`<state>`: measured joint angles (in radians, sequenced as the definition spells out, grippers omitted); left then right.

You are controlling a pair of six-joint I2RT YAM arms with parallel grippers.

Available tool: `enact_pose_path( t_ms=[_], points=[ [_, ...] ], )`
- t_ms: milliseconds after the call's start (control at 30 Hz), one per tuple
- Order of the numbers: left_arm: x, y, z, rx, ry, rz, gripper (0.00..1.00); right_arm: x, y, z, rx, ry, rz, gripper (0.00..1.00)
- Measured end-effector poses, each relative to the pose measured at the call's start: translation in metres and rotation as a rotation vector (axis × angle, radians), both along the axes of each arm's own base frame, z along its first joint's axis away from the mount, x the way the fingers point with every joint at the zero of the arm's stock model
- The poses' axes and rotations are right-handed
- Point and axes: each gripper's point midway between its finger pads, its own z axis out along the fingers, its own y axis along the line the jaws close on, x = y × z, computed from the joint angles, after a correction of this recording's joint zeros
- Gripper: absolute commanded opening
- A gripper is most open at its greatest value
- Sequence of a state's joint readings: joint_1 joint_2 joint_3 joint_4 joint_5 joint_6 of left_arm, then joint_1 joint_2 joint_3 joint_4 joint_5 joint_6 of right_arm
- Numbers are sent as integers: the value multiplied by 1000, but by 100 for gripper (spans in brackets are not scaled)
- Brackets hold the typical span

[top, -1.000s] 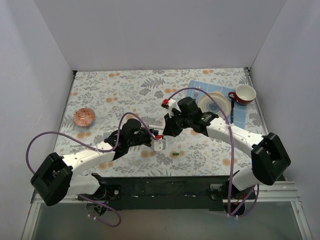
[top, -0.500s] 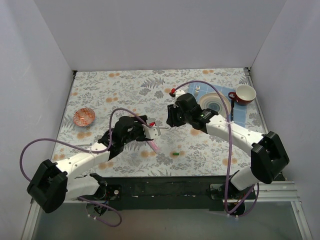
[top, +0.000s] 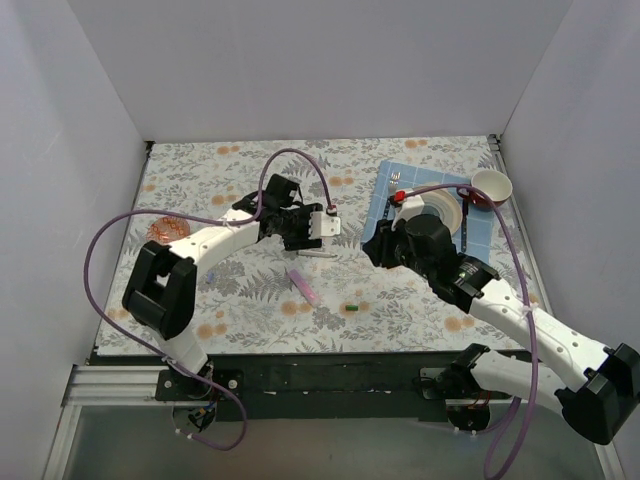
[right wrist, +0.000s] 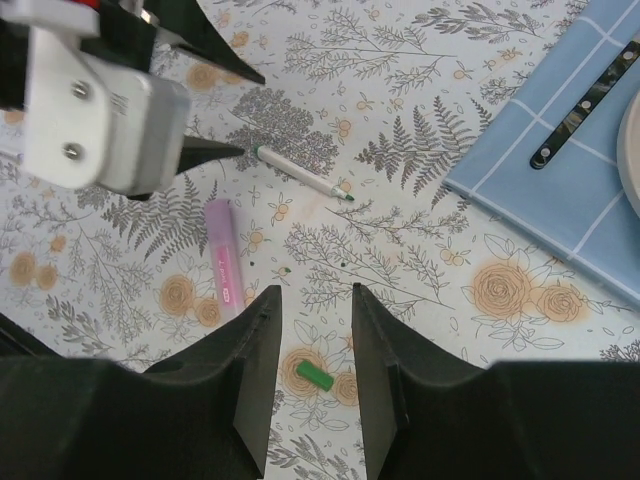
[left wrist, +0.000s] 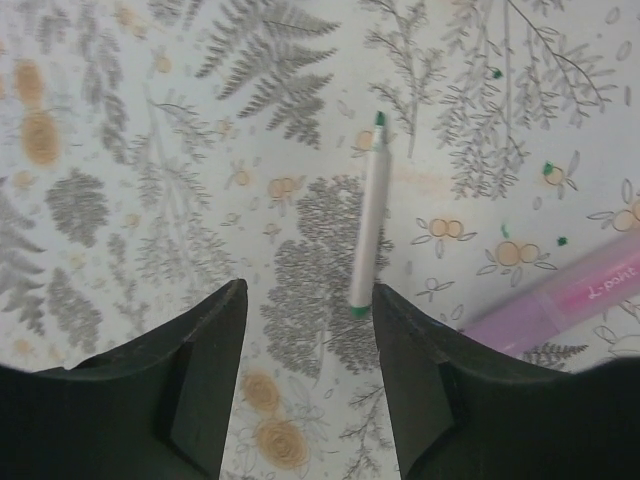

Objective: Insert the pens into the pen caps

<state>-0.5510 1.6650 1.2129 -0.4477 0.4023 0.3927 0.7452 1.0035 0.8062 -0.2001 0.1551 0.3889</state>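
The thin whitish pen (top: pixel 318 254) with green ends lies on the floral table; in the left wrist view it (left wrist: pixel 368 220) lies between my fingers, close to the right one. My left gripper (top: pixel 318 238) (left wrist: pixel 308 290) is open and empty just above it. The pink-lilac pen (top: pixel 301 283) (left wrist: pixel 570 300) (right wrist: pixel 224 255) lies nearer the front. The green cap (top: pixel 351 307) (right wrist: pixel 314 375) lies loose below my right gripper (top: pixel 372 247) (right wrist: pixel 316 292), which is open, empty and held above the table. No separate lilac cap shows.
A blue mat (top: pixel 482 238) at the right holds a plate (top: pixel 440 205), a fork (top: pixel 395 180) and a dark spoon (right wrist: pixel 585 105). A red-and-white cup (top: pixel 490 187) stands behind it. A small red bowl (top: pixel 165 232) sits at the left. White walls surround the table.
The left arm has swung away from the front to the table's middle, leaving the pink pen on the table. The right arm has pulled back toward the near right; the white pen now lies free.
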Motion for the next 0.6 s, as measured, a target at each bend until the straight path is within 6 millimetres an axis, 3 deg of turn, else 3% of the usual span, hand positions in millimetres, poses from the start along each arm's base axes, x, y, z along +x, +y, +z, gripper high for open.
enact_pose_path(
  t_ms=[167,267,600],
  points=[
    [-24,5,-51,83,171,-64,49,-2,-2,5,16,-16,2,40],
    [-28,7,-66,106,211,-75,48,-4,-1,1,21,-15,10,39],
    [-14,1,-73,97,165,-81,45,-6,-1,-1,37,-23,22,39]
  ],
)
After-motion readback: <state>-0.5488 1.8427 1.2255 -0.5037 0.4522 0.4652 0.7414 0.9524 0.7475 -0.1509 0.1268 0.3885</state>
